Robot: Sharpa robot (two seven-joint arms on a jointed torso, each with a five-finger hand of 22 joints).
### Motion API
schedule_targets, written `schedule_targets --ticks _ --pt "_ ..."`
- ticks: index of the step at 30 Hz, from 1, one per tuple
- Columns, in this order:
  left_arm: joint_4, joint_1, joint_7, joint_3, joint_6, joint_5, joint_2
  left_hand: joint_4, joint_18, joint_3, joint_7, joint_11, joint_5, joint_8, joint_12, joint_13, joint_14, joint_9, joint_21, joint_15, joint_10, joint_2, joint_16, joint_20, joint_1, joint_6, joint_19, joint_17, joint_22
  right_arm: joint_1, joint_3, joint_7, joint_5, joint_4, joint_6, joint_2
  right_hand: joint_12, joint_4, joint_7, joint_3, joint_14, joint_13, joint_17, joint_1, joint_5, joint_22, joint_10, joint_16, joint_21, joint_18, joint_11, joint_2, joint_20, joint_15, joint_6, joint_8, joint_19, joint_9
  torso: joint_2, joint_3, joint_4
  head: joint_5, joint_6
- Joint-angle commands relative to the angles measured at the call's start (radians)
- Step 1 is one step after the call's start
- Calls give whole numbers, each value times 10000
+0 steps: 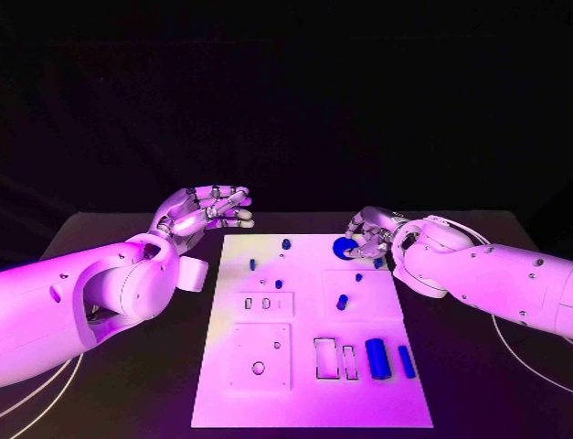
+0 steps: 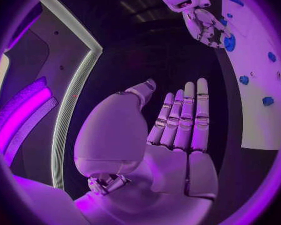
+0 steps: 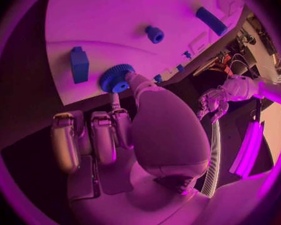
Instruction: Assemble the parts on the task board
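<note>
The white task board (image 1: 313, 384) lies in the middle of the black table. A blue gear (image 1: 344, 248) lies flat near its far right edge. My right hand (image 1: 376, 232) is at that gear: in the right wrist view the thumb and one fingertip (image 3: 133, 79) are on either side of the rim of the gear (image 3: 117, 78), while the other fingers are curled in beside the board with nothing in them. A blue block (image 3: 79, 64) stands beside the gear. My left hand (image 1: 207, 210) hovers off the board's far left corner, its fingers (image 2: 185, 115) straight and holding nothing.
More blue parts lie on the board: a thick cylinder (image 1: 377, 358) and a narrow bar (image 1: 406, 361) near the front right, a short piece (image 1: 343, 301) mid-board, and small pegs (image 1: 286, 243) at the far end. Cables (image 1: 530, 361) run along the table on the right.
</note>
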Motion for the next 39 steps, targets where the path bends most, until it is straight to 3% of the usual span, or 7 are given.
schedule_targets --ticks 1,14,20,25,32,39 --pt "17 10 41 7 192 38 8 5 79 49 395 -10 38 -41 -56 6 -55 16 42 4 -65 43 25 1 -96 -64 -72 9 15 -28 -8 -7 -743 -47 7 33 59 4 12 85 983 1359 2377 54 -63 2389 62 31 72 -65 -28 -41 -17 -24 110 8 844 -21 4 -2 11 5 -6" --pt "26 10 24 6 205 38 -7 2 79 51 397 -8 38 -43 -55 6 -69 17 50 5 -71 48 33 2 -96 -67 -84 20 20 -125 -37 -34 -1005 -35 225 78 52 8 5 208 985 1357 2385 66 -105 2418 60 35 96 -73 -35 -104 -24 -29 150 -18 866 -57 -1 10 -11 43 -45" --pt "26 10 21 6 210 38 -1 2 79 51 397 -8 38 -43 -55 6 -69 17 50 5 -71 48 33 2 -96 -67 -84 20 20 -143 -45 35 -976 89 79 70 78 23 -70 1175 984 1406 2382 102 -61 2445 114 34 115 -80 -112 -31 -76 -92 573 -84 883 -218 -11 8 -10 58 -52" --pt "16 10 20 6 213 38 5 2 79 51 397 -8 38 -43 -55 6 -69 17 50 5 -71 48 33 2 -96 -67 -84 20 20 -133 -38 118 -1038 419 -464 6 116 4 -131 1640 985 1456 2385 -34 -37 2502 174 35 165 -97 -164 -76 -118 -139 791 -109 931 -279 -1 18 -11 80 -38" --pt "-1 10 18 6 222 38 32 2 79 52 399 -5 37 -45 -54 6 -81 19 60 7 -76 53 42 4 -100 -71 -96 33 27 42 8 -174 -2140 1265 -1296 24 164 -133 -172 2021 994 1516 2420 -121 45 2610 246 50 265 -133 -204 -177 -155 -176 943 -137 1026 -319 -10 0 -6 73 -16" --pt "1 10 16 6 232 38 64 2 79 52 399 -5 37 -45 -54 6 -81 19 60 7 -76 53 42 4 -100 -71 -96 33 27 110 12 -459 -3119 1944 -1545 383 187 -176 -181 2126 996 1545 2429 -181 69 2631 279 54 284 -140 -214 -227 -166 -186 992 -146 1045 -329 2 1 9 93 -6"
